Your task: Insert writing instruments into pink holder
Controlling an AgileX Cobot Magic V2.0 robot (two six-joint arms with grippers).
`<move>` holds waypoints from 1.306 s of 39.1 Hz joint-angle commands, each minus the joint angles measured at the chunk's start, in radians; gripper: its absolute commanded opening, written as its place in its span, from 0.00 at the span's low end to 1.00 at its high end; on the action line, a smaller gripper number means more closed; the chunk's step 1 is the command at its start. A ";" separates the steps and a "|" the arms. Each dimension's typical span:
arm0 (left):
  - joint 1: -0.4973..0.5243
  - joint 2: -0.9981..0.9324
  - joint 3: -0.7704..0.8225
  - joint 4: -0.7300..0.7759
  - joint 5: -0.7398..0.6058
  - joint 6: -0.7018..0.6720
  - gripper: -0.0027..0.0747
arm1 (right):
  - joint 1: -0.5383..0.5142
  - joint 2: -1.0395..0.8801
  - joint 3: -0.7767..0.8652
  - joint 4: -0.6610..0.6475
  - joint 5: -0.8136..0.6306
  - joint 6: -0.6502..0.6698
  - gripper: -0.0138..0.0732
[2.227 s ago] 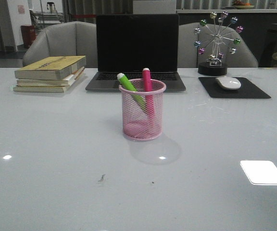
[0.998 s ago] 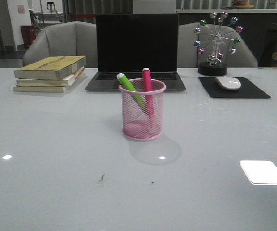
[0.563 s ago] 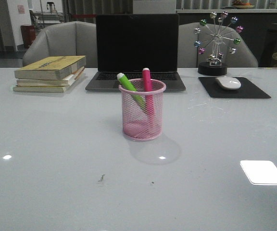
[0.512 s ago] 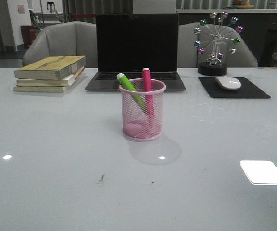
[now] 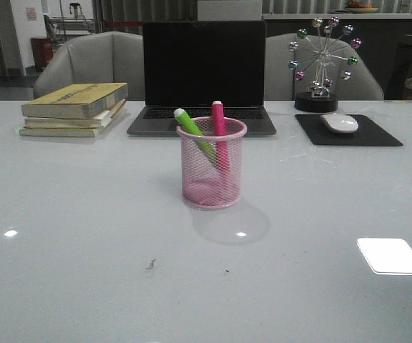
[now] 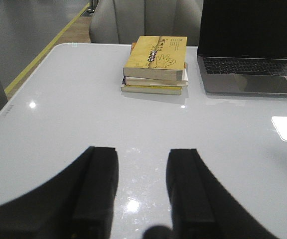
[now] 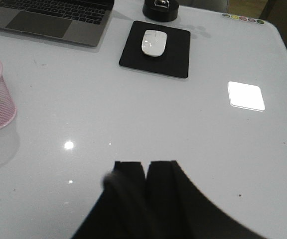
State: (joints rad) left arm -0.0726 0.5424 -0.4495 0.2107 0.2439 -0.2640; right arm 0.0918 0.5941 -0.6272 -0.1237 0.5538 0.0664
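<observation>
- Pink wire-mesh holder (image 5: 212,163)
- Lime green marker (image 5: 194,132), magenta pink marker (image 5: 219,120)
- Yellow-covered book (image 5: 77,99)
- Black mouse pad (image 5: 347,131), white mouse (image 5: 340,123)
- Glossy pale grey table (image 5: 84,236)
- Black laptop screen (image 5: 204,63)

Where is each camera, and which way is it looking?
Front view: low, facing forward over the table at the pink holder with both markers in it, laptop behind; no robot parts show.
Left wrist view: on the left arm, looking at the books; left gripper open.
Right wrist view: on the right arm, looking at the mouse; right gripper shut.
Shared: the laptop appears in all three; the holder in front and right wrist views.
</observation>
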 commanded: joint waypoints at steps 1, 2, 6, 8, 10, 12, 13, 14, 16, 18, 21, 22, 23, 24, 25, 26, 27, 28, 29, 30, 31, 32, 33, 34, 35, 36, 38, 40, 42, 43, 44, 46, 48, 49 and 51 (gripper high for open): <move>0.002 0.001 -0.029 -0.004 -0.080 0.000 0.46 | -0.007 0.000 -0.029 0.005 -0.078 -0.007 0.23; 0.002 0.001 -0.029 -0.004 -0.080 0.000 0.46 | -0.007 0.000 -0.029 0.005 -0.076 -0.007 0.23; 0.002 0.001 -0.029 -0.004 -0.080 0.000 0.46 | -0.007 0.000 -0.029 0.005 -0.072 -0.007 0.23; 0.002 0.001 -0.029 -0.004 -0.080 0.000 0.46 | -0.007 0.000 -0.029 0.005 -0.072 -0.007 0.23; 0.002 0.001 -0.029 -0.004 -0.080 0.000 0.46 | -0.007 0.000 -0.029 0.005 -0.072 -0.007 0.23; 0.002 0.001 -0.029 -0.004 -0.080 0.000 0.46 | -0.007 0.000 -0.029 0.005 -0.072 -0.007 0.23; 0.002 0.001 -0.029 -0.004 -0.080 0.000 0.46 | -0.007 0.000 -0.029 0.005 -0.072 -0.007 0.23; 0.002 0.001 -0.029 -0.004 -0.080 0.000 0.46 | -0.007 0.000 -0.029 0.005 -0.072 -0.007 0.23; 0.002 0.001 -0.029 -0.004 -0.080 0.000 0.46 | -0.007 0.000 -0.029 0.005 -0.072 -0.007 0.23; 0.002 0.001 -0.029 -0.004 -0.080 0.000 0.46 | -0.007 0.000 -0.029 0.005 -0.072 -0.007 0.23; 0.002 0.001 -0.029 -0.004 -0.080 0.000 0.46 | -0.007 0.000 -0.029 0.004 -0.074 -0.007 0.23; 0.002 0.001 -0.029 -0.004 -0.080 0.000 0.46 | -0.007 0.000 -0.029 0.004 -0.074 -0.007 0.23; 0.002 0.001 -0.029 -0.004 -0.080 0.000 0.46 | -0.007 0.000 -0.029 0.004 -0.074 -0.007 0.23; 0.002 0.001 -0.029 -0.004 -0.080 0.000 0.46 | -0.007 0.000 -0.029 0.004 -0.074 -0.007 0.23; 0.002 0.001 -0.029 -0.004 -0.080 0.000 0.46 | -0.007 0.000 -0.029 0.004 -0.077 -0.007 0.23; 0.002 0.001 -0.029 -0.004 -0.080 0.000 0.46 | -0.007 0.000 -0.029 0.004 -0.082 -0.007 0.23; 0.002 0.001 -0.029 -0.004 -0.080 0.000 0.46 | -0.007 0.000 -0.029 0.004 -0.085 -0.007 0.23; 0.002 0.001 -0.029 -0.004 -0.080 0.000 0.46 | -0.007 0.000 -0.029 0.004 -0.089 -0.007 0.23; 0.002 0.001 -0.029 -0.004 -0.080 0.000 0.46 | -0.007 0.000 -0.029 0.004 -0.092 -0.007 0.23; 0.002 0.001 -0.029 -0.004 -0.080 0.000 0.46 | -0.007 0.000 -0.029 0.004 -0.098 -0.007 0.23; 0.002 0.001 -0.029 -0.004 -0.080 0.000 0.46 | -0.007 -0.001 -0.029 0.004 -0.102 -0.007 0.23; 0.002 0.001 -0.029 -0.004 -0.080 0.000 0.46 | -0.007 -0.002 -0.029 0.004 -0.108 -0.007 0.23; 0.002 0.001 -0.029 -0.004 -0.080 0.000 0.46 | -0.007 -0.007 -0.029 0.004 -0.113 -0.007 0.23; 0.002 0.001 -0.029 -0.004 -0.080 0.000 0.46 | -0.007 -0.011 -0.028 0.004 -0.115 -0.007 0.23; 0.002 0.001 -0.029 -0.004 -0.080 0.000 0.46 | -0.007 -0.017 -0.028 0.005 -0.119 -0.007 0.23; 0.002 0.001 -0.029 -0.004 -0.080 0.000 0.46 | -0.007 -0.024 -0.027 0.007 -0.122 -0.007 0.23; 0.002 0.001 -0.029 -0.004 -0.080 0.000 0.46 | -0.007 -0.044 -0.017 0.010 -0.139 -0.007 0.23; 0.002 0.001 -0.029 -0.004 -0.080 0.000 0.46 | -0.007 -0.070 0.008 0.018 -0.179 -0.007 0.23; 0.002 0.001 -0.029 -0.004 -0.080 0.000 0.46 | -0.007 -0.100 0.049 0.036 -0.239 -0.007 0.23; 0.002 0.001 -0.029 -0.004 -0.080 0.000 0.46 | -0.007 -0.119 0.077 0.052 -0.277 -0.007 0.23; 0.002 0.001 -0.029 -0.004 -0.080 0.000 0.46 | -0.007 -0.133 0.107 0.062 -0.305 -0.007 0.23; 0.002 0.001 -0.029 -0.004 -0.080 0.000 0.46 | -0.007 -0.171 0.164 0.087 -0.362 -0.007 0.23; 0.002 0.001 -0.029 -0.004 -0.080 0.000 0.46 | -0.007 -0.212 0.220 0.108 -0.403 -0.007 0.23; 0.002 0.001 -0.029 -0.004 -0.080 0.000 0.46 | -0.007 -0.242 0.250 0.118 -0.419 -0.007 0.23; 0.002 0.001 -0.029 -0.004 -0.080 0.000 0.46 | -0.007 -0.293 0.304 0.124 -0.425 -0.007 0.23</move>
State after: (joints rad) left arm -0.0726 0.5424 -0.4495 0.2107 0.2456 -0.2640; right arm 0.0918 0.3601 -0.3595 -0.0175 0.2540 0.0664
